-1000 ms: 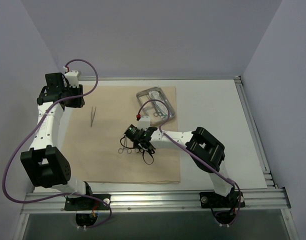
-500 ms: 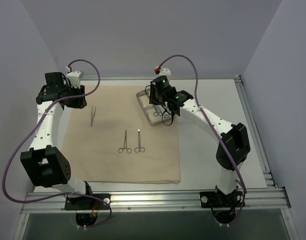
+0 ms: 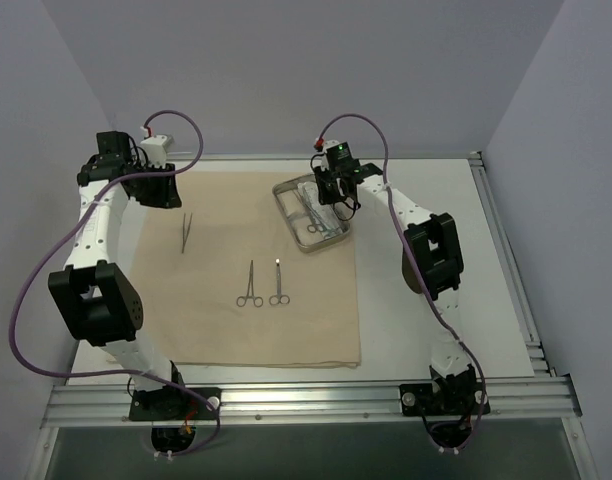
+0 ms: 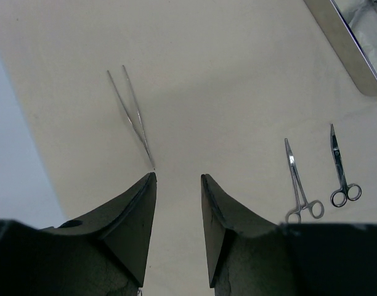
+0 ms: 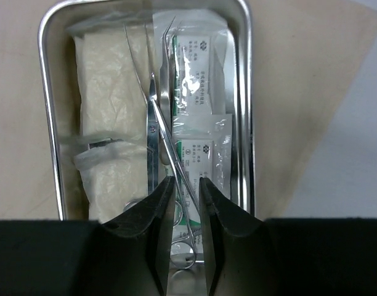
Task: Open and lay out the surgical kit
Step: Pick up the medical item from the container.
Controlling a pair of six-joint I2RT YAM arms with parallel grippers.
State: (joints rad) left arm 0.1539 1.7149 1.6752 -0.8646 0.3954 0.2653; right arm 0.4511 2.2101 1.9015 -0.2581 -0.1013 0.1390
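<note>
Tabletop (image 3: 436, 260): white, and carried the whole kit; both arms were bolted at its near edge.
Cloth wrap (image 3: 216, 320): beige, opened out flat, and covered the left and middle of the tabletop.
Left fingers (image 4: 178, 179): hung above the far left part of the cloth wrap. They stood partly apart with nothing between them, their tips well above the tabletop.
Right fingers (image 5: 185, 182): reached over the tray, drawn close with only a narrow gap. Thin steel shafts ran under that gap, but I could not tell whether the fingers pinched any of them.
Tray (image 5: 48, 123): small, rectangular and steel, and sat on the far right corner of the cloth wrap, still full.
Gauze pads (image 5: 108, 80): two white pads lay end to end along the tray's left side.
Clear packets (image 5: 198, 61): two lay end to end along the tray's right side, beside the gauze pads.
Instruments in the tray (image 5: 153, 123): thin steel pieces lay crossed on top of the gauze pads and clear packets, with finger rings at the near end.
Forceps (image 3: 250, 285): lay flat on the middle of the cloth wrap, rings toward the arms.
Second ring-handled instrument (image 3: 277, 285): lay just right of the forceps, parallel and apart.
Tweezers (image 4: 133, 117): lay flat on the cloth wrap, well left of the forceps.
</note>
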